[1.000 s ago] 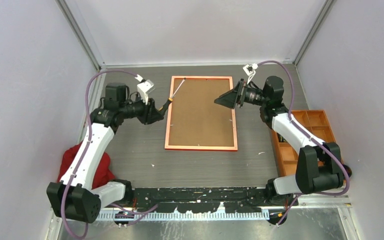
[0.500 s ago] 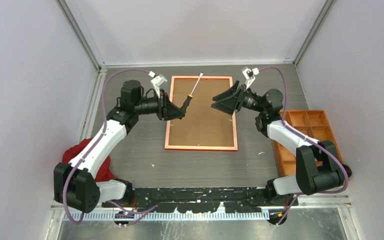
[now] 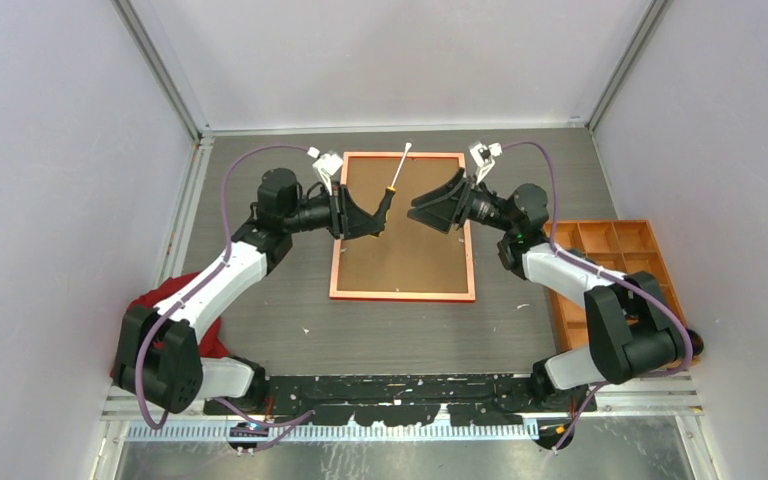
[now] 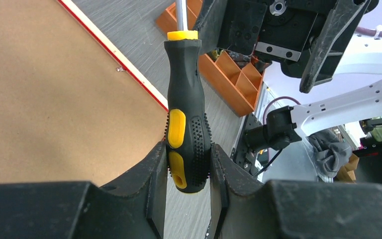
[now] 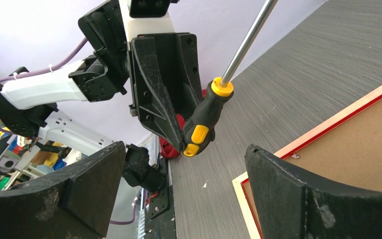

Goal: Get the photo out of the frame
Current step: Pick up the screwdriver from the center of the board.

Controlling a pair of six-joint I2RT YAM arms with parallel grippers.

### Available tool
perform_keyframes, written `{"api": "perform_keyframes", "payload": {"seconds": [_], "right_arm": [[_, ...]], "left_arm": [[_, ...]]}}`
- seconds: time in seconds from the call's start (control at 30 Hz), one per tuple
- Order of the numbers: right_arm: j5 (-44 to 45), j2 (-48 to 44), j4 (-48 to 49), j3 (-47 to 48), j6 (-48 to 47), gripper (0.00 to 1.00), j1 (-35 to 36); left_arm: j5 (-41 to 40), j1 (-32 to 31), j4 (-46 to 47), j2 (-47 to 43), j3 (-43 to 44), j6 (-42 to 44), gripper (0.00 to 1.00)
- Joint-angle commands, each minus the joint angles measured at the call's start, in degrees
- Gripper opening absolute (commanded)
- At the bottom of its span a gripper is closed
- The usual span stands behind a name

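The frame (image 3: 403,295) lies face down mid-table, its red rim around a brown backing board (image 3: 405,250). The photo is hidden under that board. My left gripper (image 3: 378,214) hovers over the frame's upper left, shut on the butt of a black-and-yellow screwdriver (image 3: 390,192) whose shaft points away toward the back wall. In the left wrist view the pads (image 4: 155,169) pinch the screwdriver handle (image 4: 185,99). My right gripper (image 3: 422,211) faces it from the right, open. In the right wrist view the screwdriver (image 5: 204,119) hangs ahead of the wide jaws, touching neither.
An orange compartment tray (image 3: 610,270) stands at the right edge beside the right arm. A red cloth (image 3: 143,303) lies at the left under the left arm. Grey walls close in the table on three sides.
The left arm swung right, carrying the screwdriver from the frame's left rail to above the board. The right gripper moved left to meet it; the two now nearly face each other.
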Motion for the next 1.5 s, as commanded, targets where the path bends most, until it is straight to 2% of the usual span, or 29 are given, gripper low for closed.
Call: {"api": "perform_keyframes", "payload": {"seconds": [0.0,0.33,0.73,1.07,1.23,1.4,1.47], "right_arm": [[4.13,1.35,0.1,0.63,-3.16,0.93,2.17],[8.01,4.86,0.84,0.97,-4.17,0.8,5.53],[8.59,6.85,1.82,1.35,-4.94,0.77,7.43],[7.69,6.62,7.83,0.28,-3.76,0.69,7.47],[6.31,7.42,7.84,1.02,-3.42,0.52,7.5],[5.04,7.92,8.17,1.41,-3.16,0.29,7.44],[4.54,7.81,8.75,1.47,-3.21,0.21,7.51]], "left_arm": [[-0.46,-0.26,8.68,-1.35,-1.76,-2.66,0.0],[-0.08,-0.73,12.03,-1.33,-3.57,-3.89,0.01],[1.92,-2.42,12.95,-0.32,-4.59,-3.39,0.01],[3.01,-3.85,12.93,1.04,-4.72,-2.18,0.01],[3.0,-4.07,12.95,1.29,-4.55,-2.13,0.0],[2.9,-4.08,12.95,1.0,-4.63,-1.98,0.0],[2.88,-4.08,12.84,0.77,-4.57,-1.91,0.06]]}}
